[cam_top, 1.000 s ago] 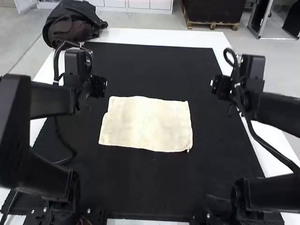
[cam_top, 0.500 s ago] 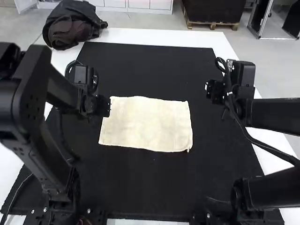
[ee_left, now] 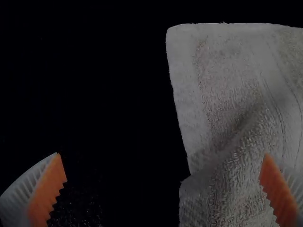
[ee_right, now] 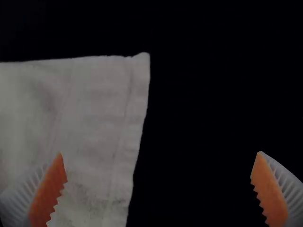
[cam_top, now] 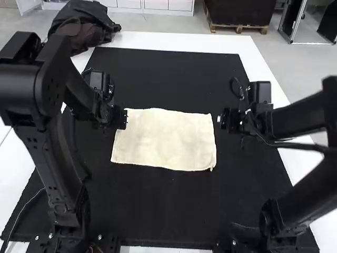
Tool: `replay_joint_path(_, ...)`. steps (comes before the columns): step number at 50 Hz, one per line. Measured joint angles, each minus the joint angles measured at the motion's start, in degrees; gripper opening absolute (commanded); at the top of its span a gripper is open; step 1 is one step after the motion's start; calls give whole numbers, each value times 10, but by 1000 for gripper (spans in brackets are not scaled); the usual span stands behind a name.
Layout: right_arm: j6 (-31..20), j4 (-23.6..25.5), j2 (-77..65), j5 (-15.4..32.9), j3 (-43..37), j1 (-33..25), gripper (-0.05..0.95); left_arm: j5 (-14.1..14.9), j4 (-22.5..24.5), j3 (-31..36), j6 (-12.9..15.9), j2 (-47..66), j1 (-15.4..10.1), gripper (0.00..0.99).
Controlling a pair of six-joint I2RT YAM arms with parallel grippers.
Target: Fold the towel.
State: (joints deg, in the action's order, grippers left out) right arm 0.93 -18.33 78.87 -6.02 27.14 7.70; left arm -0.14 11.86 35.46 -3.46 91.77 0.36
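The cream towel (cam_top: 166, 139) lies flat as a rough rectangle on the black mat, with a small step in its left edge. At the towel's far left corner is my left gripper (cam_top: 122, 119); my right gripper (cam_top: 221, 119) is just off its far right corner. In the left wrist view, my left gripper (ee_left: 162, 189) stands open above the towel (ee_left: 236, 85), one finger over the cloth and one over the mat. In the right wrist view, my right gripper (ee_right: 158, 189) is open as well, straddling the side edge of the towel (ee_right: 90, 123).
A black mat (cam_top: 168, 211) covers most of the white table (cam_top: 179, 41). A dark bundle of fabric (cam_top: 87, 26) rests on the table's far left corner. Cables hang beside both arms.
My left gripper has moved right and toward the near side, up to the towel's far left corner. The right one has shifted left and nearer, close to the far right corner. The towel lies as before.
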Motion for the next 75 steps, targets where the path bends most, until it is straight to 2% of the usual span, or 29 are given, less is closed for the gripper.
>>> replay_joint_path(21,17,-38,90,-16,47,41,908,2,22,24,17,28,0,961)
replay_joint_path(45,25,-74,196,-32,88,42,907,2,28,52,34,83,0,957)
replay_joint_path(60,28,-98,254,-34,108,42,907,2,35,70,37,105,-23,957)
replay_joint_path(75,29,-102,291,-37,133,42,907,2,37,79,37,137,-26,957)
